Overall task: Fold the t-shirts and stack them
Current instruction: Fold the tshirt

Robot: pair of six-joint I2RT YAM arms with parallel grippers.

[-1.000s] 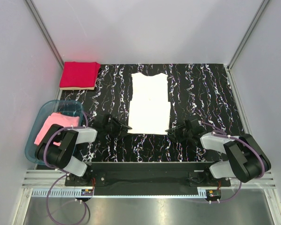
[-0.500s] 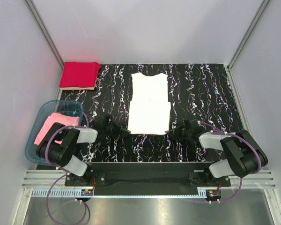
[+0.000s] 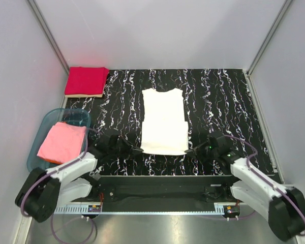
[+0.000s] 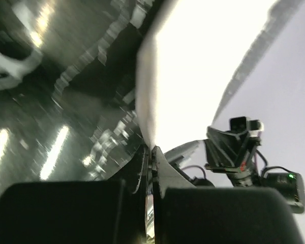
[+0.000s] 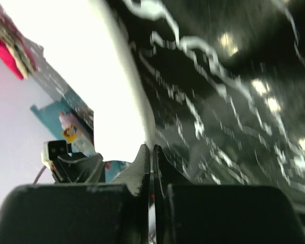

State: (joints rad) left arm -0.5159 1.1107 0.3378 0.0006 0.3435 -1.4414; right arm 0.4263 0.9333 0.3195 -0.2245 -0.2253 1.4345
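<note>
A white t-shirt (image 3: 163,120) lies lengthwise on the black marbled table, sleeves folded in. My left gripper (image 3: 138,151) is shut on its near left corner, and my right gripper (image 3: 189,151) is shut on its near right corner. The left wrist view shows the white cloth (image 4: 188,81) running up from the pinched jaws. The right wrist view shows the white cloth (image 5: 91,76) the same way. A folded red t-shirt (image 3: 85,81) lies at the far left corner. A pink t-shirt (image 3: 62,142) sits in the blue bin (image 3: 34,147) on the left.
The table (image 3: 223,101) is walled by white panels on three sides. The bin stands just inside the table's left edge beside my left arm. A metal rail runs along the near edge under the arm bases.
Both grippers have pulled back toward the near edge, dragging the white t-shirt a little nearer. Both arms have stretched out flatter.
</note>
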